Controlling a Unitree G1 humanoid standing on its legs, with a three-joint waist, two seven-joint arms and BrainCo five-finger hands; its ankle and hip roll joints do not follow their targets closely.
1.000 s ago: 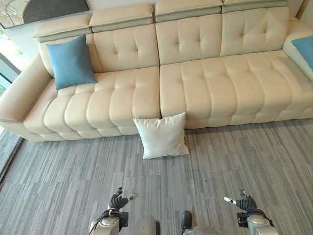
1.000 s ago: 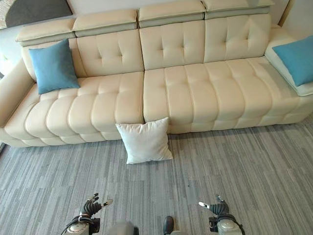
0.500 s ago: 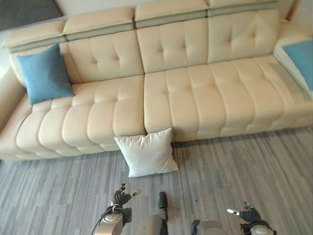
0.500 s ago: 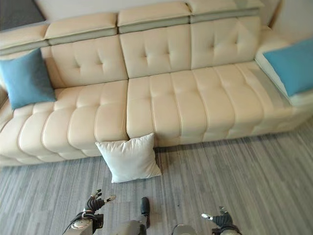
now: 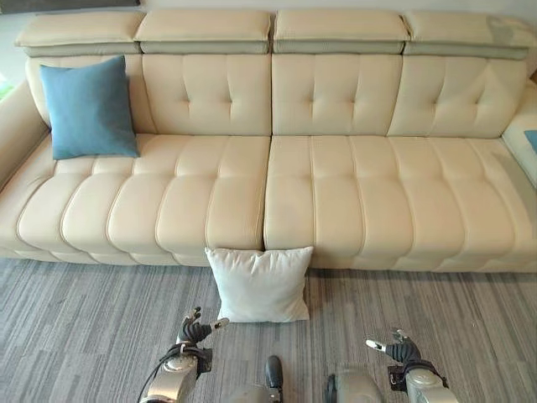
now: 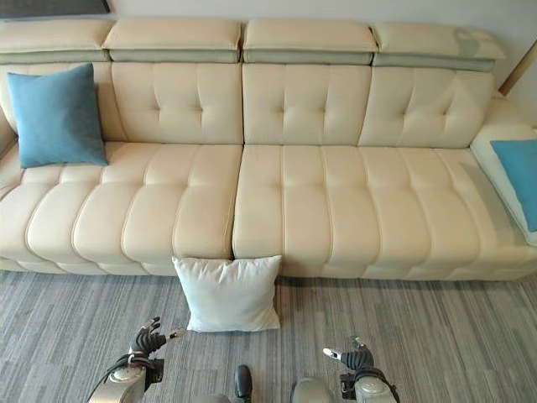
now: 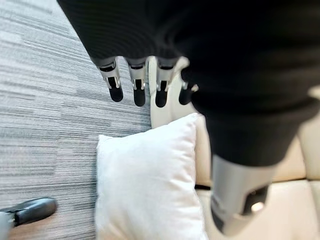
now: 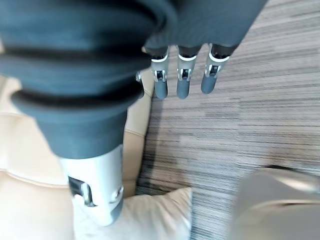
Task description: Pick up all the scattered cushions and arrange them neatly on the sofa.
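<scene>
A white cushion (image 5: 259, 284) stands on the grey carpet, leaning against the front of the cream sofa (image 5: 352, 193) near its middle seam; it also appears in the left wrist view as the white cushion (image 7: 145, 185). A blue cushion (image 5: 88, 107) rests upright against the sofa's left backrest. Another blue cushion (image 6: 516, 172) lies on the sofa's right end section. My left hand (image 5: 195, 331) hovers low over the carpet just left of and in front of the white cushion, fingers relaxed and empty. My right hand (image 5: 396, 348) hangs open to the right, holding nothing.
The grey striped carpet (image 5: 75, 327) spreads in front of the sofa on both sides of the white cushion. The sofa's left armrest (image 5: 10, 126) rises at the left edge.
The camera has swung so the sofa now looks level and closer. Both hands stay low, open and empty; the white cushion has not moved.
</scene>
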